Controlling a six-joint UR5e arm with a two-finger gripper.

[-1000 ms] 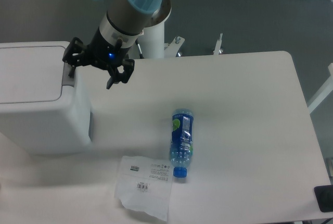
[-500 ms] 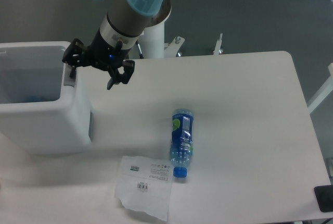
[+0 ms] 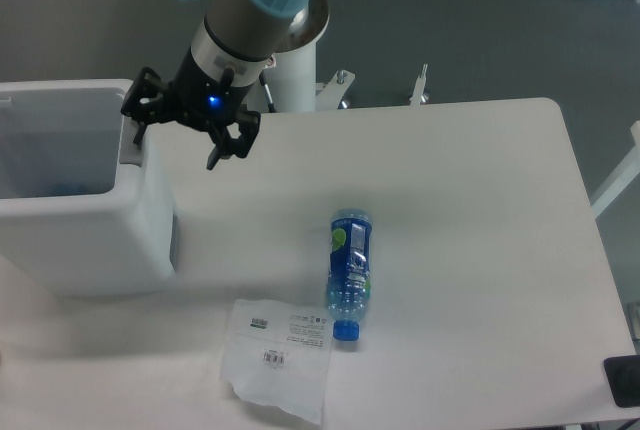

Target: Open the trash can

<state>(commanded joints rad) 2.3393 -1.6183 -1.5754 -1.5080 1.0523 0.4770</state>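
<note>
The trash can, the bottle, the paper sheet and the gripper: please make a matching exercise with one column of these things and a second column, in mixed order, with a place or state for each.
Things:
1. trash can
2. bottle
3. paper sheet
4. gripper

Places or states:
A. lying on its side near the table's middle, blue cap toward the front edge
B. open-fingered, at the bin's right rim
C. at the table's left side, top open, inside visible
D. flat near the front edge, left of the bottle's cap

Pairs: 1-C, 2-A, 3-D, 4-B
</note>
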